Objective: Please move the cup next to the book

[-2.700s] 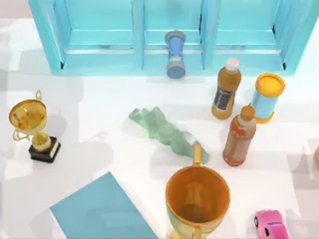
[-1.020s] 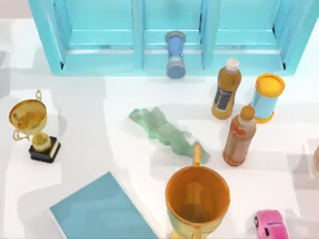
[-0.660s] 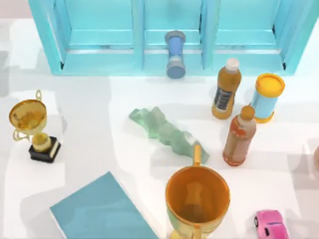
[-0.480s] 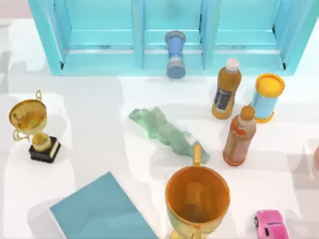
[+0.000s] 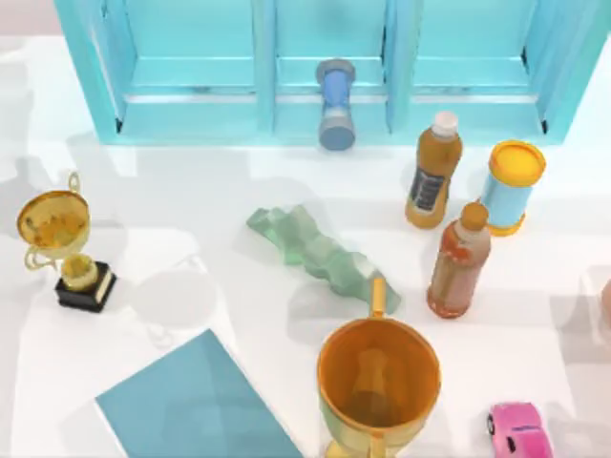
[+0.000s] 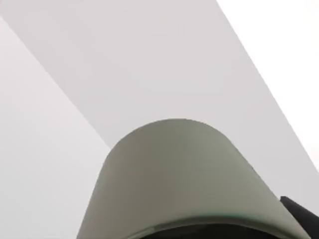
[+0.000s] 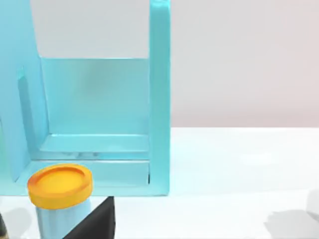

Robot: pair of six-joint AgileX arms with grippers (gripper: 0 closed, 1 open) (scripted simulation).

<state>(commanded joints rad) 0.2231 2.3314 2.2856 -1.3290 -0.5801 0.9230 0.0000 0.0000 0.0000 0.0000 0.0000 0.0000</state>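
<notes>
At the left of the counter (image 5: 191, 191) the small gold trophy (image 5: 59, 239) stands on its black base. Between it and the teal book (image 5: 191, 401) lies a round soft shadow (image 5: 174, 299), just beside the book's upper corner. I judge that something held above the counter throws it, most probably the cup (image 6: 174, 179). The left wrist view shows this cup as a plain grey cylinder very close to the camera, with pale surface behind it. So it seems to be carried by the left arm toward the free place next to the book, but I cannot tell the state of the left pincer. More to the right, the green cloth (image 5: 320, 256) and the big orange goblet (image 5: 379, 377) leave that place open. The right arm looks parked near the yellow-lidded canister (image 7: 60, 191); its pincer state I cannot tell either.
</notes>
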